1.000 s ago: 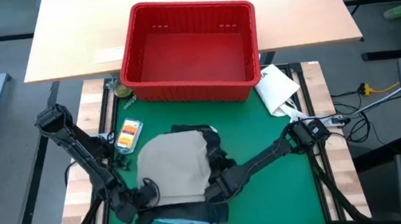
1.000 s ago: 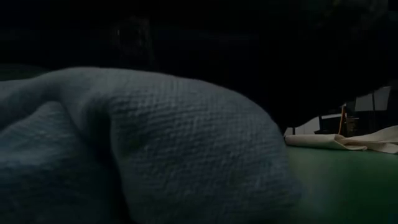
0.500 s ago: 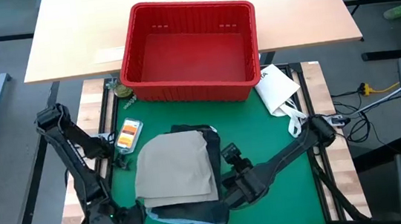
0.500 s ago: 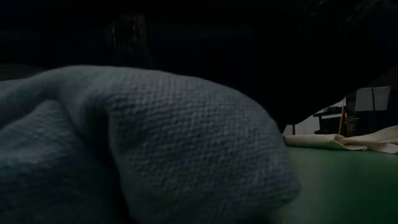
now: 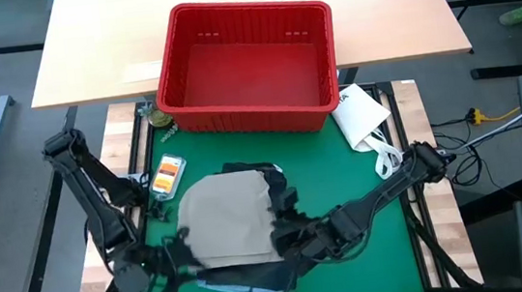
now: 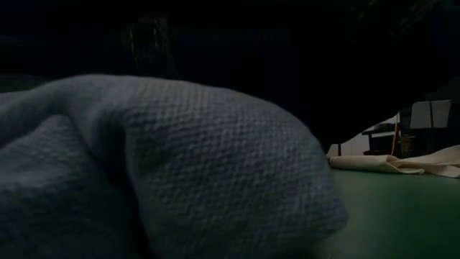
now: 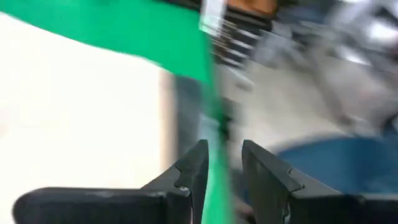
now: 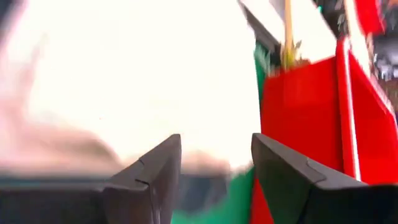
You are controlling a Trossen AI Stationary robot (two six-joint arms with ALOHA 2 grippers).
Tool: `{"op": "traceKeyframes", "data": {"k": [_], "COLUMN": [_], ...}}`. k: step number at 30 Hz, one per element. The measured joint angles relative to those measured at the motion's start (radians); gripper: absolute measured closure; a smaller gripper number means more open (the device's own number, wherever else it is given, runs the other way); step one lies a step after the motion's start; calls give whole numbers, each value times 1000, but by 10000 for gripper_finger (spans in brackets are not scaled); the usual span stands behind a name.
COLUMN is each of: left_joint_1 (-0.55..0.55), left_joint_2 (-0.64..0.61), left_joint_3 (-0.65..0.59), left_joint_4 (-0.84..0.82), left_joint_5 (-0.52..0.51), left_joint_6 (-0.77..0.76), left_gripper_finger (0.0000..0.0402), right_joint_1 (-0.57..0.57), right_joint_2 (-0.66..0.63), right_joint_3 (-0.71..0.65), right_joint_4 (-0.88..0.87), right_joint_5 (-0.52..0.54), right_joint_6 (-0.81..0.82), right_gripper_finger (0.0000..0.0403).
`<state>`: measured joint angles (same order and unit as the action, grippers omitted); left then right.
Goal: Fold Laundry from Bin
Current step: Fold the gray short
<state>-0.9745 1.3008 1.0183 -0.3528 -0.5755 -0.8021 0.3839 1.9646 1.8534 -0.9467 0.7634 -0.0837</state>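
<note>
The laundry lies stacked on the green mat. Folded tan trousers are on top, dark garments show under their right edge, and a light blue one sticks out at the near side and fills the low view. The red bin stands at the far side with nothing in it. My left gripper hovers open over the stack's near left corner. My right gripper hovers open over the stack's near right side. Nothing is between either pair of fingers.
A white packet lies right of the bin on the mat. A small orange and white object sits left of the stack. The bin's far half rests on a light wooden table. Bare mat lies right of the stack.
Both grippers have risen off the near edge of the tan trousers and have rolled as they went up. The left one swung out toward the near left corner and came partway back. The stack has stayed where it was.
</note>
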Motion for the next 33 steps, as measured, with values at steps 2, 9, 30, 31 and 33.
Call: {"op": "traceKeyframes", "data": {"k": [2, 9, 30, 31, 33], "left_joint_1": [19, 120, 199, 193, 179], "left_joint_2": [-14, -19, -30, -49, -94], "left_joint_3": [0, -11, -184, -182, -181], "left_joint_4": [-83, -273, -107, -108, -110], "left_joint_5": [-124, -236, 124, 125, 131], "left_joint_6": [-1, -107, -269, -269, -269], "left_gripper_finger": [308, 308, 308, 308, 308], "right_joint_1": [-7, -61, -103, -103, -103], "right_joint_2": [17, 84, 147, 148, 149], "right_joint_3": [1, 0, -22, -27, -31], "right_joint_4": [111, 322, -48, -57, -61], "right_joint_5": [-30, -218, -459, -458, -459], "right_joint_6": [-69, -156, -53, -47, -45], "right_gripper_finger": [205, 205, 205, 205, 205]}}
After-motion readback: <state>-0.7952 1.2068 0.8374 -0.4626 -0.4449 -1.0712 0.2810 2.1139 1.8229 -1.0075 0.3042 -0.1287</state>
